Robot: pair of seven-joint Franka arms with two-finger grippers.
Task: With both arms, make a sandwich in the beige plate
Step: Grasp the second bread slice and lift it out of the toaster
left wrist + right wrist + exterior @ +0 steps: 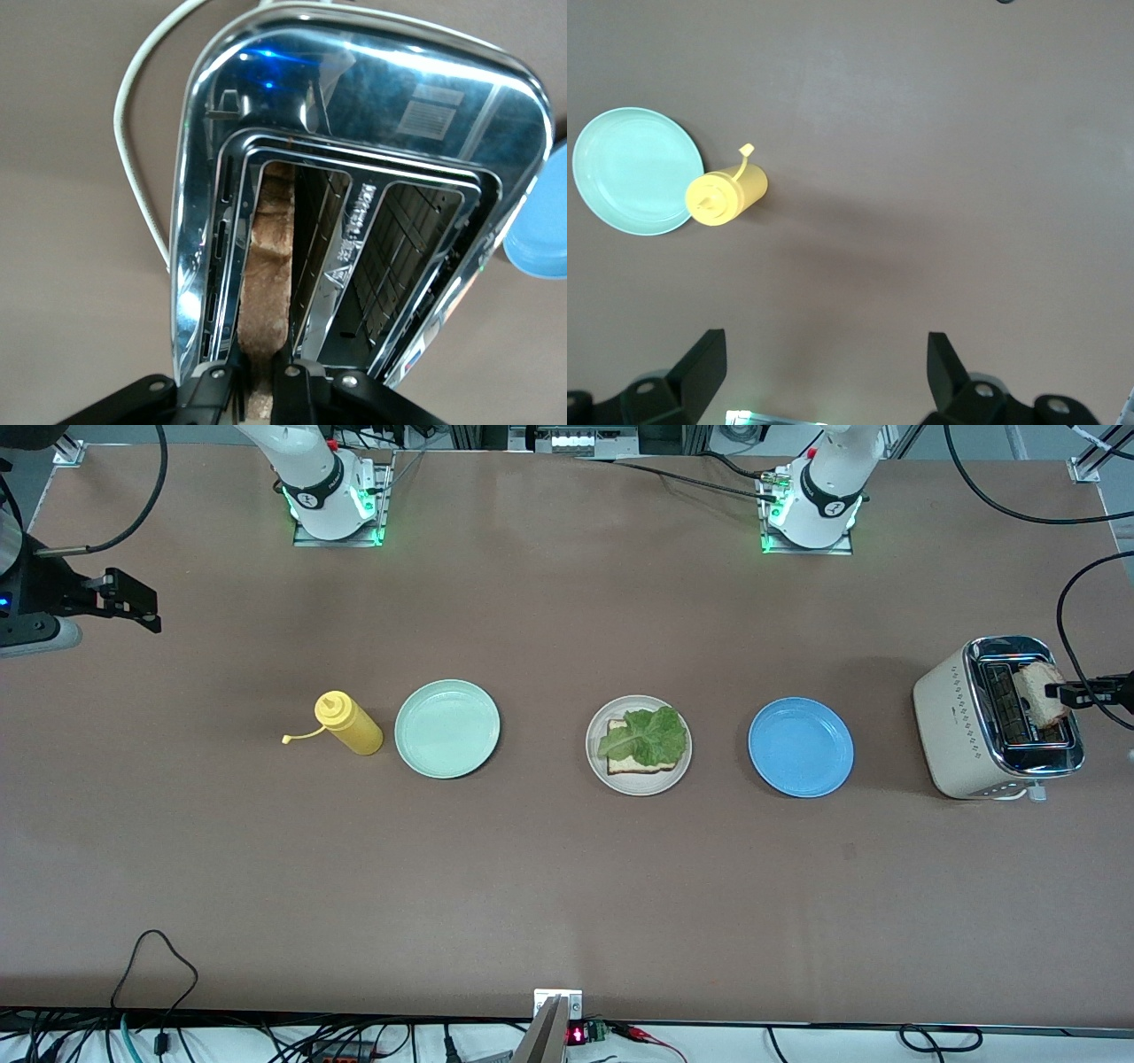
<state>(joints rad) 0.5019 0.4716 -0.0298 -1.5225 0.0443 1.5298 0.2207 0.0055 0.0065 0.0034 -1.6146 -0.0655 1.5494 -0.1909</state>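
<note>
Jaws: left gripper (252,385) clamped on bread slice (266,292) in toaster (997,722) slot, right edge of front view. Right gripper (824,372) spread wide, waits over bare table, upper left. Beige plate (598,766) mid-frame holds bread + lettuce (648,735). Risk: thin edge grip, slice could snag slot and slip. Left wrist view shows second slot empty; front does too.

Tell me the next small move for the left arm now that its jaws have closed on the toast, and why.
Probably lift straight up. The left gripper is shut on the bread slice, which sits in a slot of the toaster. On the beige plate, bread and lettuce lack a top slice. The right gripper waits open over bare table.
</note>
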